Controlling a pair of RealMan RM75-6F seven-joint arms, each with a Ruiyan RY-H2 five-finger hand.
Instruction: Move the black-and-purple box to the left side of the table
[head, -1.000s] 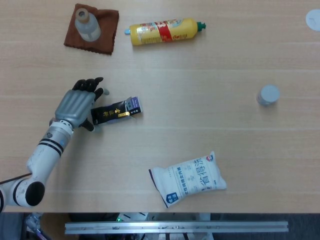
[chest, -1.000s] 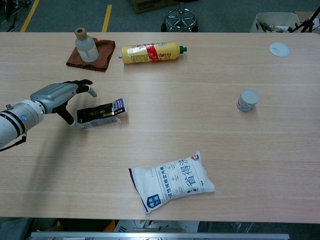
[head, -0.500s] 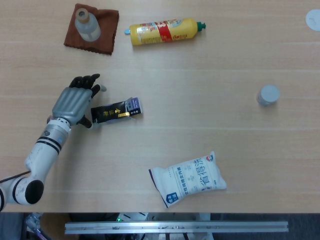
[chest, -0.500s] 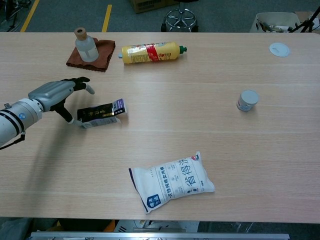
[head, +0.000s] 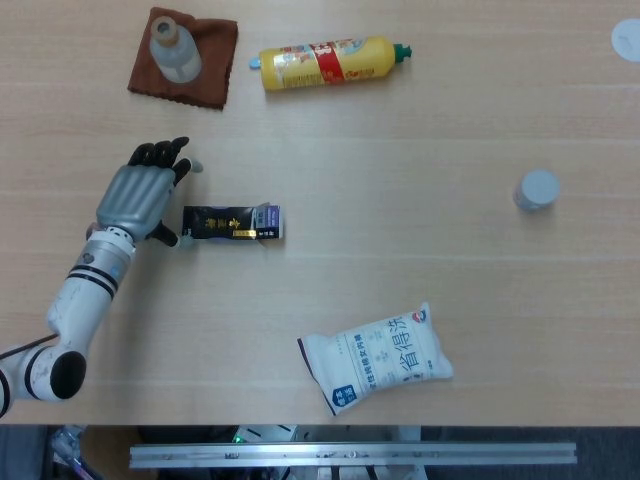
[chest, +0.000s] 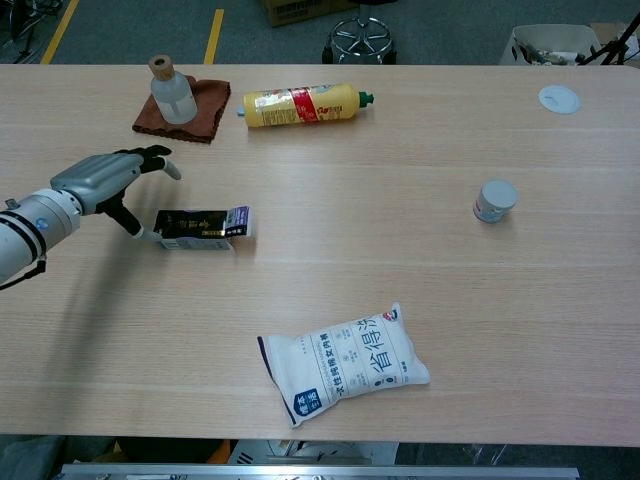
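Tabletop (head: 400, 250): black-and-purple box (head: 233, 222) lies beside open left robot hand (head: 138, 197).

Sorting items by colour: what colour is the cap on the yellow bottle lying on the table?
Green. The bottle's cap shows best in the head view.

Table layout, seen from the robot's side

The box (head: 233, 222) lies left of centre, just right of the left hand (head: 137, 197); behind them a jar (head: 174, 50) stands on a cloth (head: 207, 66), with a bottle (head: 327, 61) lying to its right; a pouch (head: 375, 357) lies near the front edge, a small can (head: 536, 189) stands far right
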